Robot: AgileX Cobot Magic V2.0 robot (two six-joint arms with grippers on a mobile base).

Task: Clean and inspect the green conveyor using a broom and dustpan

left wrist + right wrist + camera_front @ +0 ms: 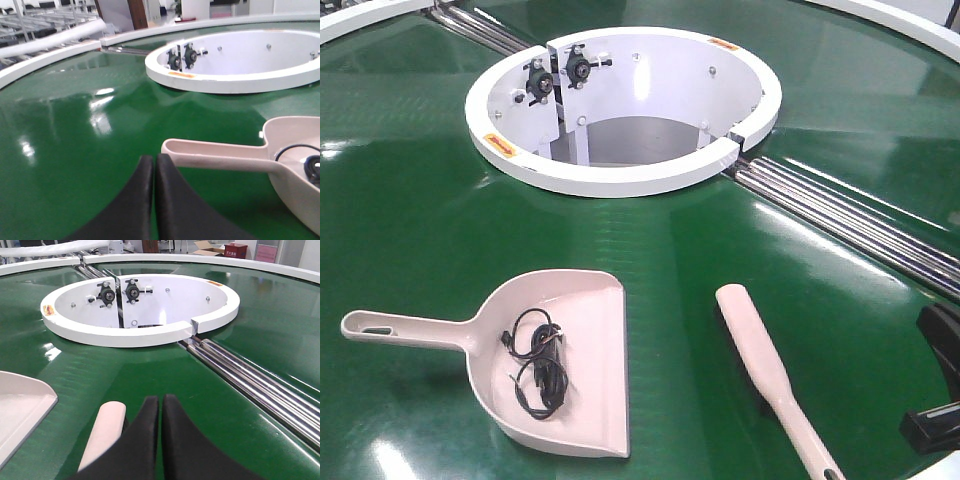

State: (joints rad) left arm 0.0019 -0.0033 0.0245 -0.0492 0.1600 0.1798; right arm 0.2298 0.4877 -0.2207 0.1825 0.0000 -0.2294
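Dustpan (575, 365) holding a black cord (538, 362) lies left of the broom (760, 360) on the green conveyor (410, 200); both the left pincer (154, 165) and the right pincer (161, 407) are closed, gripping nothing.

pink dustpan (570, 345) and broom (760, 362) flat on green conveyor (410, 200)

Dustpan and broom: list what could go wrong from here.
1. The dustpan holds a loose black cable; tipping it during a lift could spill the cable onto the conveyor.
2. The left gripper is shut beside the thin dustpan handle, so it may nudge rather than grasp it.
3. The broom lies near the rollers on glossy belt and could slide when touched.
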